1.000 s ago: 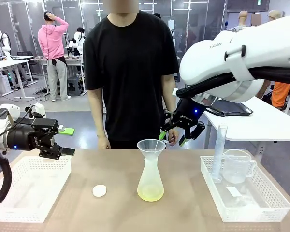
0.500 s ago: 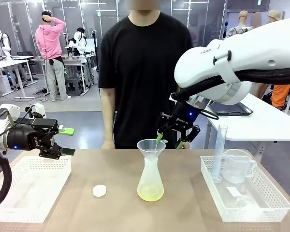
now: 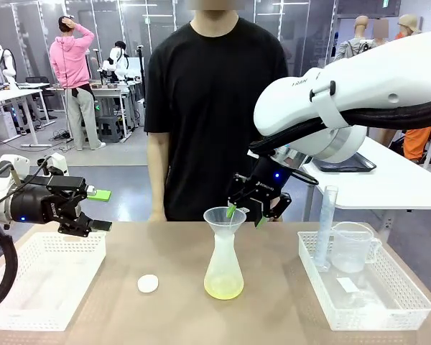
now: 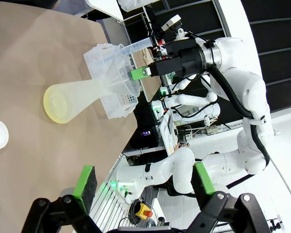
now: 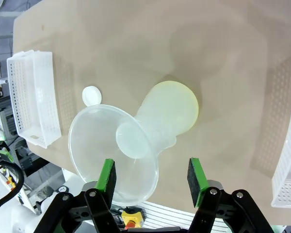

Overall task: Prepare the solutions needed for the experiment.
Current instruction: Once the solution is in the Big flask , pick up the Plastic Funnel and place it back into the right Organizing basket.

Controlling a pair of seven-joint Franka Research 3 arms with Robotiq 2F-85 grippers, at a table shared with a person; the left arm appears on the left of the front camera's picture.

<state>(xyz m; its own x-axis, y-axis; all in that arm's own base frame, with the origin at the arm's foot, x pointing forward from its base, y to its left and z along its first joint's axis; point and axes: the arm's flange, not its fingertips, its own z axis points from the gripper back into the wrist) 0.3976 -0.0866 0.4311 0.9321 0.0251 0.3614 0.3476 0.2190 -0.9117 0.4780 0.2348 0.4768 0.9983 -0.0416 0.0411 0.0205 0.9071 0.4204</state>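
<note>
Right wrist view: right hand (image 5: 150, 178) spread over flask (image 5: 177, 109) funnel (image 5: 94, 141); contact unclear.

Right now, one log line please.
right hand: open, over funnel rim | left hand: open, empty | solution: in upright flask

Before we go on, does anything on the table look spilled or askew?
No spill; the flask stands upright. The graduated cylinder leans tilted in its basket, and a white round piece lies loose on the table.

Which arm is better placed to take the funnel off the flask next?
Right, likely: the right gripper hangs open just above the funnel on the flask; the left gripper waits open over the left basket.
</note>
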